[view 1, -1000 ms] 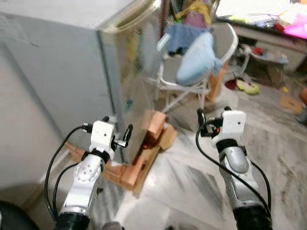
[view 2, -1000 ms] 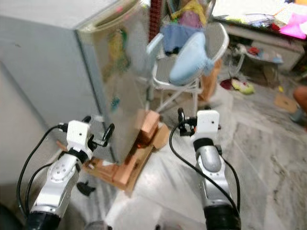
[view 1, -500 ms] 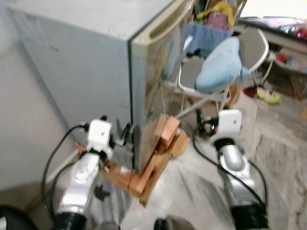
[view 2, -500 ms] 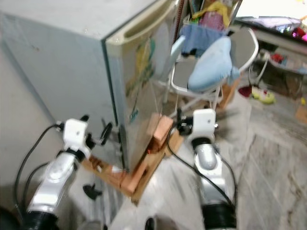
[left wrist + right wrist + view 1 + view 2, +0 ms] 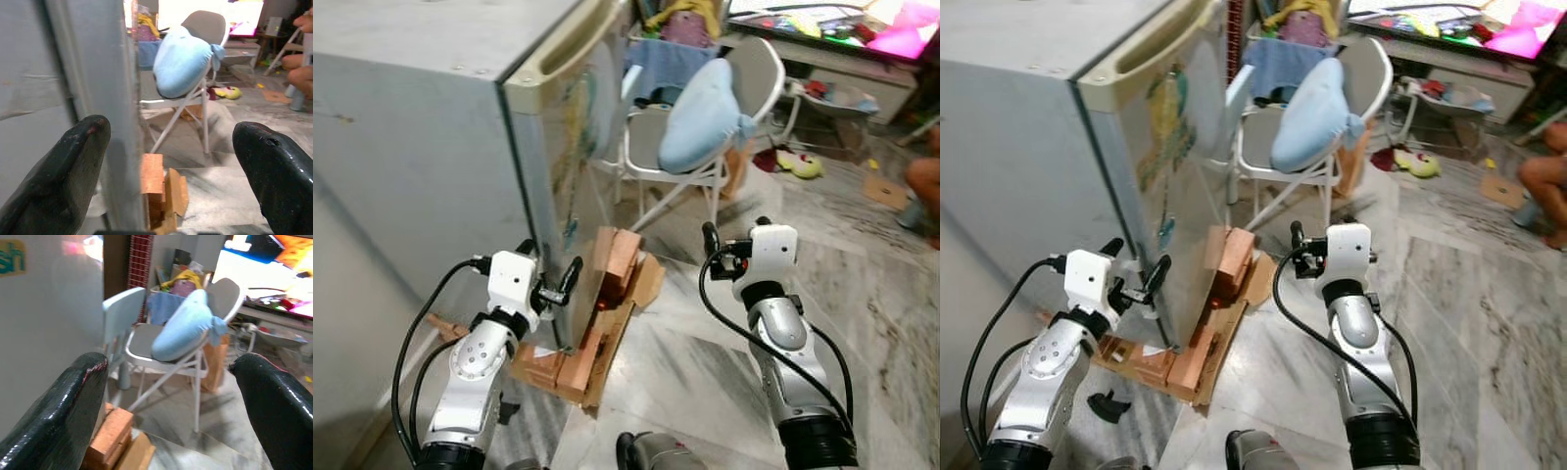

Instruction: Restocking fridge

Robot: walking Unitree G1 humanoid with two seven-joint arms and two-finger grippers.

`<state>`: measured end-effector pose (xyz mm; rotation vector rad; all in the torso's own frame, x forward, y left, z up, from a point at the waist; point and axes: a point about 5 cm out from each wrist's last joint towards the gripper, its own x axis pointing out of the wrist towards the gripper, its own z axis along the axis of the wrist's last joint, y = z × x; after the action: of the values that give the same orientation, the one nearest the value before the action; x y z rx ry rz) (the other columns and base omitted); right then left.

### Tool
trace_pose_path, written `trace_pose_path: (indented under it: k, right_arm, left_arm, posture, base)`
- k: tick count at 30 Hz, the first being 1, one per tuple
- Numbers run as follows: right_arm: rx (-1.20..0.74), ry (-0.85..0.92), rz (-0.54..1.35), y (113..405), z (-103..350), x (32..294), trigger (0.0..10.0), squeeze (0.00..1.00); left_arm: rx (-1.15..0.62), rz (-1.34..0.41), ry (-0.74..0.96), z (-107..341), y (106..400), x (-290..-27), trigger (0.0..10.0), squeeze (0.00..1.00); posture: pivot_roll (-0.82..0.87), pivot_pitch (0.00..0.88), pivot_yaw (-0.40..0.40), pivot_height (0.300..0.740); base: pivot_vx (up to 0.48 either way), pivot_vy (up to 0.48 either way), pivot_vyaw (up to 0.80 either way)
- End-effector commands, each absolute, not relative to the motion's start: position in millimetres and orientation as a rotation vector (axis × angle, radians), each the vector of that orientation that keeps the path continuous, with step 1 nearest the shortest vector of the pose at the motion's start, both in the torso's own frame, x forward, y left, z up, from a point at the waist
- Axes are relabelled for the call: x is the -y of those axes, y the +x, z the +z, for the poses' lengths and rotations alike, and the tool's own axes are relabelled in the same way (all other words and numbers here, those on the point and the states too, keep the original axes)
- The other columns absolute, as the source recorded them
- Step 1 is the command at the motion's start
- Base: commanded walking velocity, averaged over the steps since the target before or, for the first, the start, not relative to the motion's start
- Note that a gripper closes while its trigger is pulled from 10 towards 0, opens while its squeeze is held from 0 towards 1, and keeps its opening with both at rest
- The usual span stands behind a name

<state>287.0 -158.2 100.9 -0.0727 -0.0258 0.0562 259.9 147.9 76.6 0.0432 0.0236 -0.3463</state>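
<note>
The grey fridge [image 5: 421, 147] stands at my left with its door [image 5: 576, 117] shut and its front corner toward me. A long handle recess [image 5: 570, 47] runs along the top of the door. My left gripper [image 5: 549, 264] is open low at that corner. In the left wrist view the corner edge [image 5: 126, 122] stands between the fingers [image 5: 63, 171], and I cannot tell if they touch it. My right gripper [image 5: 735, 235] is open and empty in the air, right of the fridge's front and over the floor. It points toward the chair.
Bricks [image 5: 613, 257] and cardboard [image 5: 597, 338] prop the fridge's base. A folding chair [image 5: 754, 73] with a pale blue cushion [image 5: 700, 117] stands just beyond the door. A low cluttered table [image 5: 842, 59] and a person's leg [image 5: 920, 181] are at the far right. Marble floor [image 5: 881, 294] lies to the right.
The whole view has swung and shifted, so the camera has moved. Both arms have moved a little, with the left gripper still at the fridge's corner.
</note>
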Motion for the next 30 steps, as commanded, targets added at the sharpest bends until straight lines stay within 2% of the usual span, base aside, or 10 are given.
trace_pose_path:
  k: [1,11,19,24,30]
  right_arm:
    - [0.032,-0.068,0.073,289,103,156,10.0,0.0]
    - [0.028,-0.083,0.088,286,104,156,10.0,0.0]
    - [0.012,-0.105,0.091,275,101,165,10.0,0.0]
    - [0.011,-0.096,0.101,277,101,160,10.0,0.0]
    - [0.004,-0.114,0.145,274,99,154,10.0,0.0]
  left_arm:
    - [-0.024,-0.342,0.045,78,259,-149,10.0,0.0]
    - [-0.016,-0.255,0.11,78,272,-161,10.0,0.0]
    - [-0.012,-0.223,0.099,78,276,-162,10.0,0.0]
    - [-0.012,-0.226,0.101,77,274,-162,10.0,0.0]
    - [-0.01,-0.346,0.084,77,272,-149,10.0,0.0]
  posture:
    - [0.01,0.017,-0.07,0.74]
    - [-0.01,0.037,-0.087,0.74]
    - [-0.04,0.038,-0.091,0.74]
    - [-0.03,0.043,-0.094,0.74]
    - [-0.02,0.044,-0.097,0.74]
  base:
    - [0.0,0.0,-0.8]
    - [0.0,0.0,-0.74]
    - [0.0,0.0,0.0]
    - [0.0,0.0,0.0]
    - [0.0,0.0,0.0]
